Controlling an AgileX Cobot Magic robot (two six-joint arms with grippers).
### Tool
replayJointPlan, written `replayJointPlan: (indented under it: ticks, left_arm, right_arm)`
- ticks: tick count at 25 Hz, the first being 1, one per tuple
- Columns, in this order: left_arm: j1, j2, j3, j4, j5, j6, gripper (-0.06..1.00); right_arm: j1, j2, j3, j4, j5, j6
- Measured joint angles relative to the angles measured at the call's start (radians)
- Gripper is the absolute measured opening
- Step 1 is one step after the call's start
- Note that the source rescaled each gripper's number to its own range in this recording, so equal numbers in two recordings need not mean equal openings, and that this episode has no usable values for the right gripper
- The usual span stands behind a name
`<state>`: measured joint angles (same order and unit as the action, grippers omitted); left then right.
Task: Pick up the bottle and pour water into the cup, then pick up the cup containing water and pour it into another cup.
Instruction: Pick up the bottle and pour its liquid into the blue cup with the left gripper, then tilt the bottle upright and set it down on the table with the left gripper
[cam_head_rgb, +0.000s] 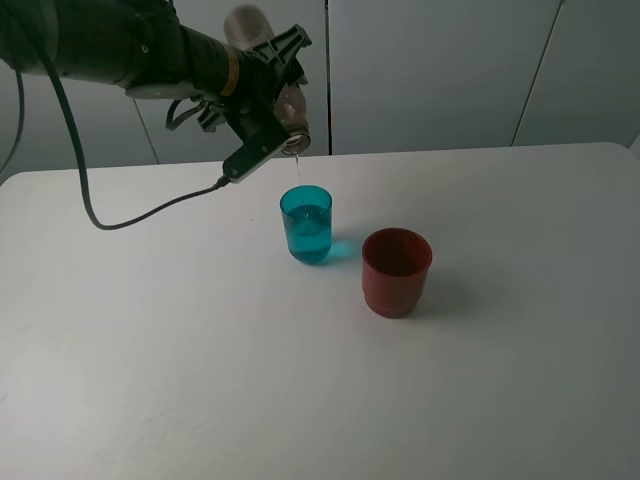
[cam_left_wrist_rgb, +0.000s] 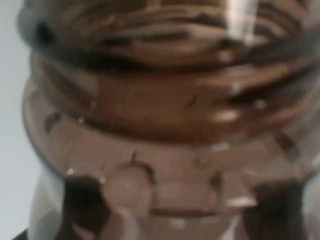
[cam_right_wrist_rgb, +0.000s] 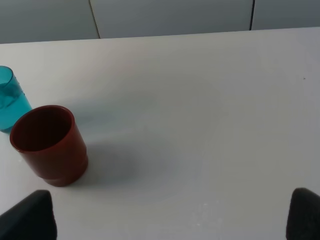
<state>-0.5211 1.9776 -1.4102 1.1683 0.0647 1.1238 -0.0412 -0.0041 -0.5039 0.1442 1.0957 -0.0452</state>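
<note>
My left gripper (cam_head_rgb: 268, 92) is shut on the brownish clear bottle (cam_head_rgb: 287, 108) and holds it tipped over, neck down, above the teal cup (cam_head_rgb: 306, 225). A thin stream of water (cam_head_rgb: 298, 168) falls from the neck into the cup, which holds water. The left wrist view is filled by the bottle's threaded neck (cam_left_wrist_rgb: 170, 120). The dark-red cup (cam_head_rgb: 396, 271) stands upright to the right of the teal one and a little nearer the front; it looks empty in the right wrist view (cam_right_wrist_rgb: 47, 145). My right gripper (cam_right_wrist_rgb: 167, 215) is open, apart from the red cup; the teal cup (cam_right_wrist_rgb: 10, 97) shows beyond.
Both cups stand on a white table (cam_head_rgb: 150, 380). A black cable (cam_head_rgb: 140, 215) hangs from the left arm over the table's back left. Grey wall panels (cam_head_rgb: 440, 70) run behind the far edge.
</note>
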Motion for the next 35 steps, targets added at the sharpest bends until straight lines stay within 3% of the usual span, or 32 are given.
replayJointPlan:
  ticks: [16, 23, 35]
  left_arm:
    - [0.0, 0.0, 0.051, 0.004, -0.046, -0.189, 0.0]
    - [0.0, 0.0, 0.072, 0.002, -0.072, -0.542, 0.0]
    - [0.051, 0.0, 0.072, 0.001, -0.108, -1.413, 0.0]
  right_arm:
    - [0.0, 0.0, 0.0, 0.0, 0.0, 0.0]
    - [0.0, 0.0, 0.0, 0.0, 0.0, 0.0]
    - [0.0, 0.0, 0.0, 0.0, 0.0, 0.0]
